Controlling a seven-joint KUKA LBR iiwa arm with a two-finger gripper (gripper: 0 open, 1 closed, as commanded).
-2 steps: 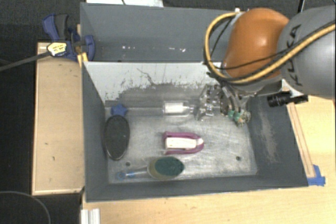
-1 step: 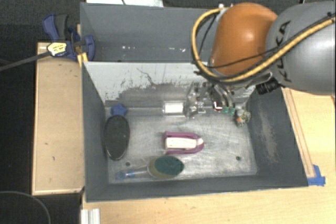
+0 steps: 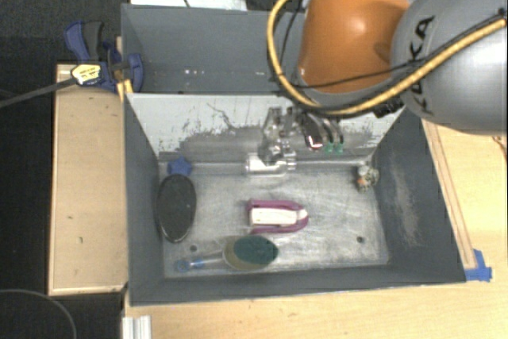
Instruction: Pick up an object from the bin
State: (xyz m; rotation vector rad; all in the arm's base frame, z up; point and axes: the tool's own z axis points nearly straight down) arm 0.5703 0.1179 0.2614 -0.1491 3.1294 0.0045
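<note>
though near end effector point(image 3: 273, 148), purple case point(image 3: 276, 217) lies apart.

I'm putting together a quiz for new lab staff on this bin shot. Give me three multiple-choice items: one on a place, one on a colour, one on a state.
1. Where in the bin does the black oval lie?
A. left side
B. right side
C. centre

2. What colour is the frame round the white thing in the middle?
A. yellow
B. purple
C. green

3. How does the gripper stand?
A. on the black oval
B. outside the bin
C. by the back wall, touching no loose thing

Answers:
1. A, the oval lies along the left wall.
2. B, a purple rim curves round the white part.
3. C, bare floor separates the gripper from each thing.
</note>
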